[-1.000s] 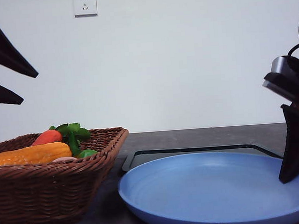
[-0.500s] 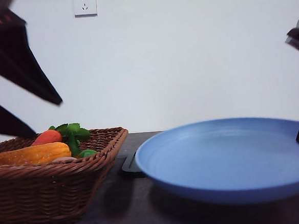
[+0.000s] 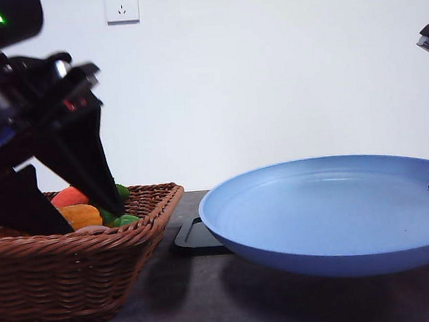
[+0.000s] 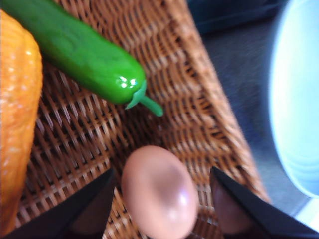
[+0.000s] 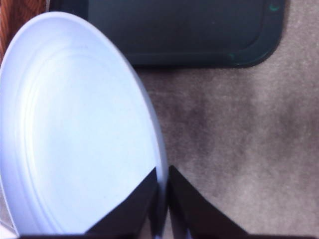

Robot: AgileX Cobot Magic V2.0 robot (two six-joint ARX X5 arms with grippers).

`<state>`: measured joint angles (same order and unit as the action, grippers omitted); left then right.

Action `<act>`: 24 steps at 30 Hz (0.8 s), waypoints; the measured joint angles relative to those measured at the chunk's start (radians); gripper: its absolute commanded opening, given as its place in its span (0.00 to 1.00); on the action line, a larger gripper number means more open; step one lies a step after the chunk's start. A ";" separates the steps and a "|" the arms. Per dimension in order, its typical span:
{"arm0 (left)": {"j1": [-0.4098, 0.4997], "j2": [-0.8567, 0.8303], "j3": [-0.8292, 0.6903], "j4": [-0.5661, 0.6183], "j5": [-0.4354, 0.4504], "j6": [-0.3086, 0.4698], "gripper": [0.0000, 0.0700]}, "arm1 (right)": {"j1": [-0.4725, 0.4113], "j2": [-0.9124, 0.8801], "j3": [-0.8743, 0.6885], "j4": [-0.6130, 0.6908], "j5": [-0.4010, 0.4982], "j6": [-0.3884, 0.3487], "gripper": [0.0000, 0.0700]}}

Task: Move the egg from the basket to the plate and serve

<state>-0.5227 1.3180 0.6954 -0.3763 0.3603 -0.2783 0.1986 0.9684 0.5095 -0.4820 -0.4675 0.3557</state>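
The left end effector point(image 4: 162, 199) sits low inside the basket point(image 3: 75, 274) with its two dark fingers spread wide, one on each side of the egg point(image 4: 158, 191); neither finger seems to press the shell, so I judge this the instant before closing, the straddle chosen so the fingers meet the egg across its narrow width; the egg lies on the woven floor near the basket's sloping wall, just beside a green cucumber point(image 4: 79, 52) and an orange vegetable point(image 4: 17, 119); the right end effector point(image 5: 163, 209) is pinched shut on the rim of the plate point(image 3: 328, 212), and in the front view the plate hangs tilted above the worktop point(image 3: 210, 309), close by the basket, presumably so the egg needs only a short carry; a black tray point(image 5: 169, 32) lies flat beyond the plate; the worktop is dark grey and mottled, matte, with soft shadows under the plate; behind it stands a plain white wall with a socket point(image 3: 122, 5) high up.
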 measured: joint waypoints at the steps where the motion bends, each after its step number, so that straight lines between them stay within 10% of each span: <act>1: -0.002 0.010 0.001 0.000 -0.001 0.001 0.56 | 0.000 0.000 0.000 0.000 0.000 0.000 0.00; 24: -0.019 0.058 0.013 -0.043 0.000 0.017 0.24 | 0.000 0.000 0.000 0.000 0.000 0.000 0.00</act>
<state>-0.5420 1.3758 0.7088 -0.4192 0.3605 -0.2609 0.1986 0.9684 0.5095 -0.4823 -0.4675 0.3561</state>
